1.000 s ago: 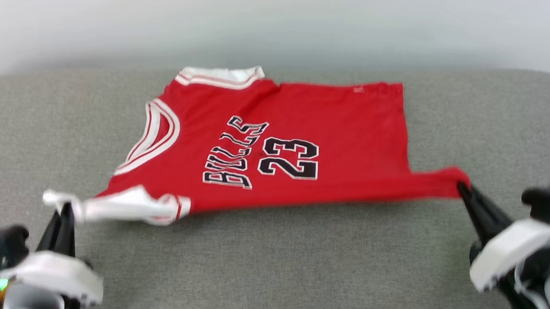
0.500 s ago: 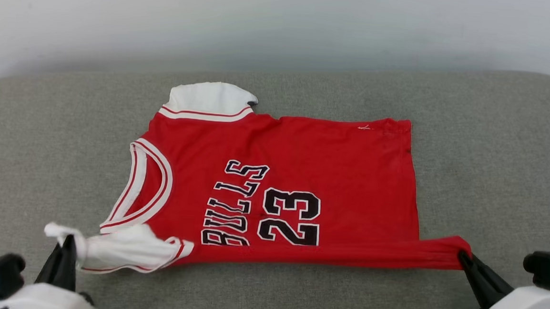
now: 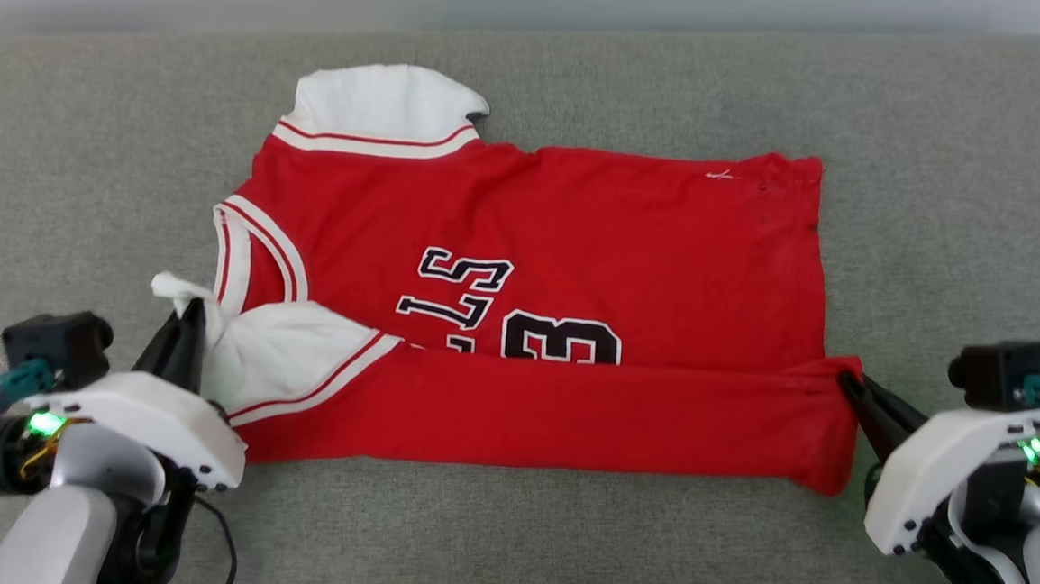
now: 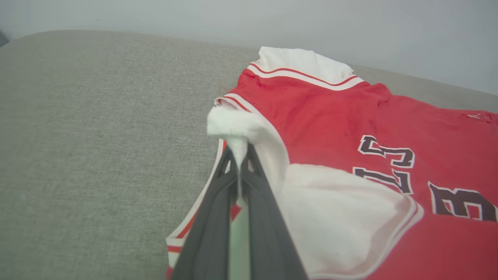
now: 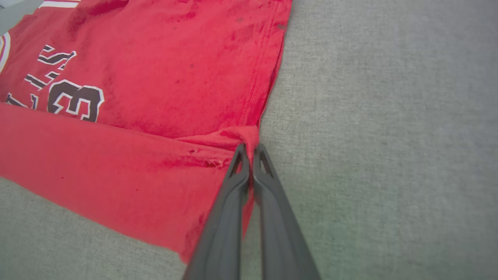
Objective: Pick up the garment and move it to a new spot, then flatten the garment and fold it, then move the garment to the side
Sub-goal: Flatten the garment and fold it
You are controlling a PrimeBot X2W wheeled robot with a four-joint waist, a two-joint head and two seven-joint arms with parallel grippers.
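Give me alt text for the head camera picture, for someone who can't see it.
A red basketball jersey lies on a grey fabric surface, its near edge folded over part of the lettering. The left claw pinches white fabric at a shoulder; the right claw pinches the hem corner.

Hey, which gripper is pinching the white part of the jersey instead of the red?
The left gripper, shut on white shoulder fabric of the jersey; the right gripper pinches red cloth at the hem corner.

a plain indoor room, kind unclear: a grey fabric-covered cushion (image 3: 505, 544) before a bare pale wall (image 4: 350, 23).
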